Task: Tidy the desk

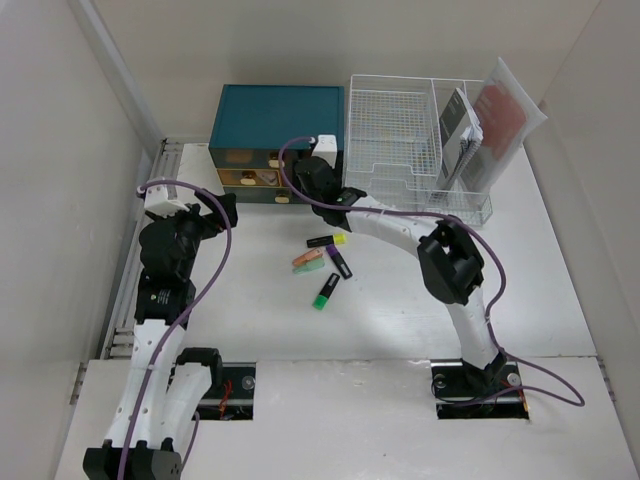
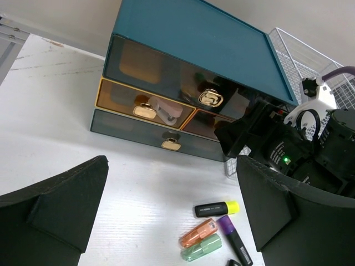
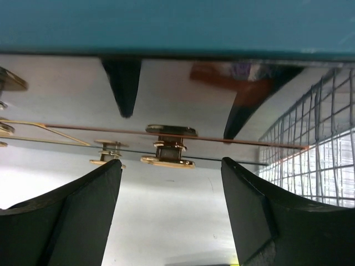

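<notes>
Your right tool (image 3: 171, 166) stands open facing a glossy drawer's gold knob (image 3: 168, 160), seemingly not touching. Your left tool (image 2: 172, 166) gapes wide. The matte white worktop (image 1: 560, 280) fills mid-frame.

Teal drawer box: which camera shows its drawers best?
The left wrist view: the teal drawer box shows most of its front, drawers and gold handles. The top view gives mostly its lid; the right wrist view only a close-up slice of the front.
</notes>
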Motion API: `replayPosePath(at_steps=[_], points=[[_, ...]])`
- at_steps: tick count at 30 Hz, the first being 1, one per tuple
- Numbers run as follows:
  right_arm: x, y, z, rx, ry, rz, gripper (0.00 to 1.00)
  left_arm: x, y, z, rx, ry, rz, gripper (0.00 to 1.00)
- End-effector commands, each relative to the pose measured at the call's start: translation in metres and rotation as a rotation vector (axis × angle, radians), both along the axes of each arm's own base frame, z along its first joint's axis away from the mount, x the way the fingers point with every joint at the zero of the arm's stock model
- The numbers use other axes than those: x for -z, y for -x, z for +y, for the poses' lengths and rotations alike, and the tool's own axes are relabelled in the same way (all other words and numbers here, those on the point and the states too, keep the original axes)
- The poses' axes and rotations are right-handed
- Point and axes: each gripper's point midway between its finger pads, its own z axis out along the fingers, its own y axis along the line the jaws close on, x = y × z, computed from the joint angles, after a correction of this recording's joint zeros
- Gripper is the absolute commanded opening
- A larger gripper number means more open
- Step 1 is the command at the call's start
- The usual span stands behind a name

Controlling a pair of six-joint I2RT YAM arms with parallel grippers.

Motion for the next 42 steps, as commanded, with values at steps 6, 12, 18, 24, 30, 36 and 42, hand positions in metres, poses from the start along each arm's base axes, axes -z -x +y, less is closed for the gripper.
replayPosePath(at_steps=[6,12,18,24,30,36,42], points=[[-0.023,-0.013,0.012,0.020,-0.044,-0.078,0.76,-0.012,-0.001,0.001,-0.002,-0.014,-0.041,1.00],[-0.016,-0.015,0.013,0.028,-0.035,-0.075,0.74,-0.010,-0.001,0.002,-0.012,-0.014,-0.032,1.00],[-0.015,-0.014,0.019,0.048,-0.014,-0.091,0.71,-0.010,-0.001,0.002,-0.011,-0.023,-0.033,1.00],[-0.013,-0.013,0.029,0.057,-0.002,-0.106,0.62,-0.014,-0.001,0.002,-0.011,-0.023,-0.042,1.00],[-0.014,-0.014,0.025,0.077,0.004,-0.112,0.52,-0.014,-0.001,0.002,-0.011,-0.023,-0.042,1.00],[-0.009,-0.013,0.026,0.068,0.010,-0.102,0.30,-0.017,0.001,0.003,-0.012,-0.023,-0.051,1.00],[-0.004,-0.003,0.018,0.050,0.026,-0.079,0.20,-0.017,0.001,0.003,-0.012,-0.023,-0.051,1.00]])
